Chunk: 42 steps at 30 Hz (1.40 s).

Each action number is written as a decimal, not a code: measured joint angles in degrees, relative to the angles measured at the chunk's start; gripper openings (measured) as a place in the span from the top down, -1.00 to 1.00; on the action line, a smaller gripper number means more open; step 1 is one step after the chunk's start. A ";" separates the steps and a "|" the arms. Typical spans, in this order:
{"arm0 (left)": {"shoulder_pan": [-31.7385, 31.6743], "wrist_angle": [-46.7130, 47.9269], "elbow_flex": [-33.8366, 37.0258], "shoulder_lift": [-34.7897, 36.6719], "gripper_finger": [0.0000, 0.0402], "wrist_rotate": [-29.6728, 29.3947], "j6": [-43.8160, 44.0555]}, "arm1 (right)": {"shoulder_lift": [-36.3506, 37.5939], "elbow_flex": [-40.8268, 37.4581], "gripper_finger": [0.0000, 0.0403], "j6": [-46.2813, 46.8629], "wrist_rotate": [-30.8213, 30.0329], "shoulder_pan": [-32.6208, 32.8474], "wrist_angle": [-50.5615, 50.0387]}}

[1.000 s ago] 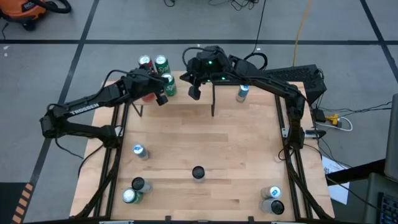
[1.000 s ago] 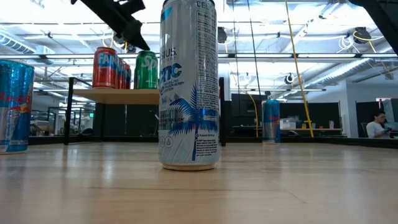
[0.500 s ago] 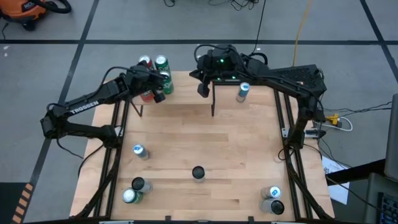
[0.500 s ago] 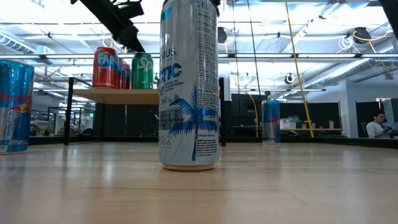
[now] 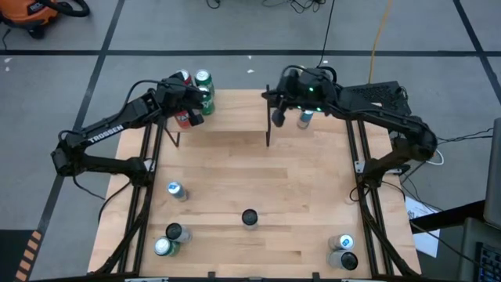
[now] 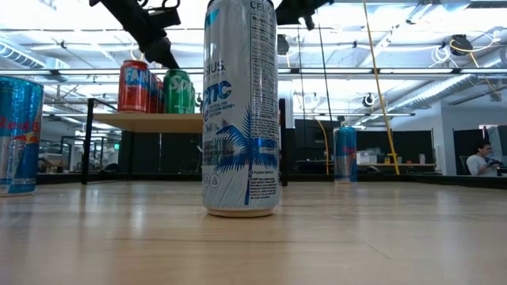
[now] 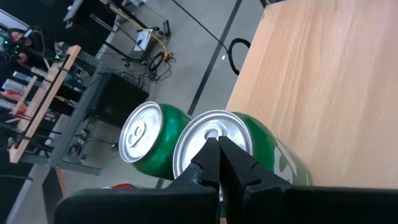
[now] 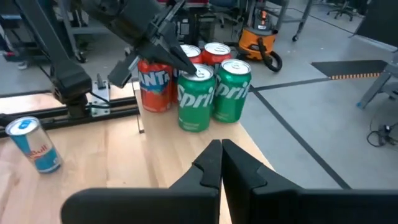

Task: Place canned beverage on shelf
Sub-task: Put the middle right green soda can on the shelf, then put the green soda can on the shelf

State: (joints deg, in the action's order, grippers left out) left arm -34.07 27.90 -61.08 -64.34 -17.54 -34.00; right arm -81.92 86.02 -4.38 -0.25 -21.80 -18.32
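The shelf (image 5: 235,117) stands at the table's far edge, with its board raised on black uprights (image 6: 158,121). Three red cans (image 5: 186,117) and two green Sprite cans stand on its left end. My left gripper (image 7: 217,146) is shut over the nearer Sprite can (image 5: 206,100), which also shows in the right wrist view (image 8: 195,102) and in the low view (image 6: 179,91). My right gripper (image 8: 221,149) is shut and empty. It hangs over the shelf's right end (image 5: 277,117). My left gripper has its shut fingertips (image 8: 198,70) on the Sprite can's silver lid (image 7: 208,134), near the middle. The fingers slant down from the table's left side. The can stands upright on the shelf board, against the other Sprite can and a Fanta can.
A tall white Celsius can (image 6: 242,111) stands at the table's middle (image 5: 249,217). Blue-silver cans stand at far right (image 5: 305,117), left (image 5: 174,189), near left (image 5: 163,247) and near right (image 5: 344,243). A person sits in the room behind (image 6: 482,158).
My left gripper has gone toward the table's far left corner, and the green Sprite can under it has slid upright along the shelf up against the other cans. My right gripper has gone toward the table's right edge, from over the shelf's middle to its right end.
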 joint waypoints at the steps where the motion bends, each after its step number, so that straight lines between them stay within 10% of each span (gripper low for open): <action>1: -0.31 -0.06 0.00 0.00 1.00 0.27 -0.56 | 0.91 -1.30 1.00 0.36 0.02 -0.12 0.45; 30: -2.28 -4.90 0.13 0.49 1.00 3.43 -2.69 | 2.63 -8.83 1.00 3.15 0.04 0.15 6.96; 42: 12.98 5.20 -2.75 10.41 1.00 -0.34 9.92 | 3.19 -20.69 1.00 5.21 -0.10 6.63 18.04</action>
State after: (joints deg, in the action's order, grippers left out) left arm -21.08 33.10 -63.83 -53.92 -17.88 -24.08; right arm -78.73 65.33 0.83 -0.35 -15.17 -0.28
